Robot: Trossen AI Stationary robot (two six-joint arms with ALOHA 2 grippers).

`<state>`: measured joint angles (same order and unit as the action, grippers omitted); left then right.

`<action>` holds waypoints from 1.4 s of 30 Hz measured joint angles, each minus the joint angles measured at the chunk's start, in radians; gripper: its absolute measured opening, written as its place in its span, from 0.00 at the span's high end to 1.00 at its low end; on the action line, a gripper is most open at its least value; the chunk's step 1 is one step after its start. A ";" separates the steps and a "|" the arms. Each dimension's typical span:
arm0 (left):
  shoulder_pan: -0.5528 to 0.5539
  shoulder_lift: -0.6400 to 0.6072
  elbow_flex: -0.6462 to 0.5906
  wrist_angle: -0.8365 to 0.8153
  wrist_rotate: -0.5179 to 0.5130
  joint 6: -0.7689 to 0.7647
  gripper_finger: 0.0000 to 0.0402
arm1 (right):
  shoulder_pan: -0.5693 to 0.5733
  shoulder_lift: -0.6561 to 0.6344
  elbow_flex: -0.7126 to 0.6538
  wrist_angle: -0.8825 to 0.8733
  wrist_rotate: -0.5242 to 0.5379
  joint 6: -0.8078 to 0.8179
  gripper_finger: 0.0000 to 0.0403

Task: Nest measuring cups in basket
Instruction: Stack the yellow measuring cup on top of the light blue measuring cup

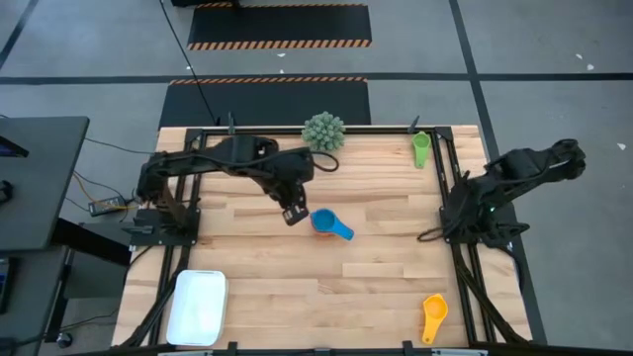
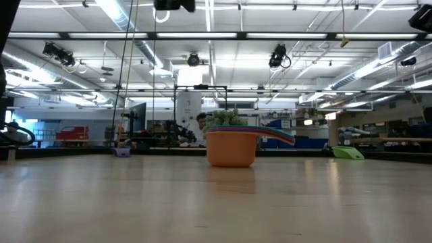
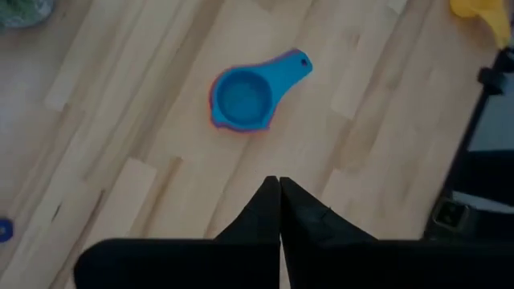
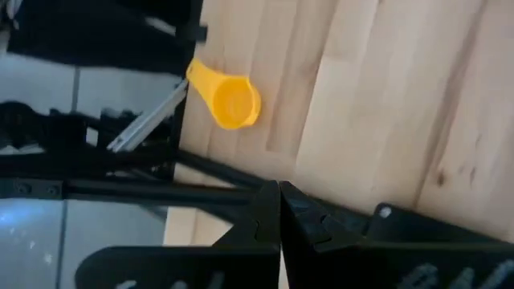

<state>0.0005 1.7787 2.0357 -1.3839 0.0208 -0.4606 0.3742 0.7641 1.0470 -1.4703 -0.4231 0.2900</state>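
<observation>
A stack of nested measuring cups with a light blue cup on top sits upright on the table's middle; in the low view the stack shows an orange cup outermost. My left gripper is shut and empty, just left of the stack. A green cup lies near the far right corner, a yellow cup near the near right corner. The white basket stands at the near left corner. My right gripper is shut and empty at the right edge, with the yellow cup on its near side.
A spiky green ball plant stands at the far edge, behind the stack. Black frame rails run along the table's left and right edges. Bare wood lies between the stack and the basket.
</observation>
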 joint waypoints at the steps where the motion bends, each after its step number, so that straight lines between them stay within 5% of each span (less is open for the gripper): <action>1: -0.006 -0.011 0.000 -0.017 0.000 0.000 0.99 | 0.021 0.018 0.000 -0.001 -0.002 0.019 1.00; 14: -0.108 -0.075 0.000 -0.154 -0.045 0.003 0.99 | 0.115 0.215 -0.038 0.058 -0.020 0.108 0.88; 29: -0.165 -0.075 0.000 -0.186 -0.068 0.000 0.99 | 0.286 0.405 -0.175 0.426 -0.002 0.025 0.65; 36: -0.168 -0.075 0.000 -0.186 -0.089 -0.021 0.99 | 0.360 0.525 -0.243 0.665 0.047 0.053 0.64; 42: -0.169 -0.074 0.000 -0.186 -0.088 -0.025 0.99 | 0.417 0.660 -0.247 0.687 0.062 0.047 0.64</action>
<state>-0.1684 1.7042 2.0357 -1.5700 -0.0673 -0.4860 0.7910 1.4239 0.7998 -0.7832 -0.3615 0.3374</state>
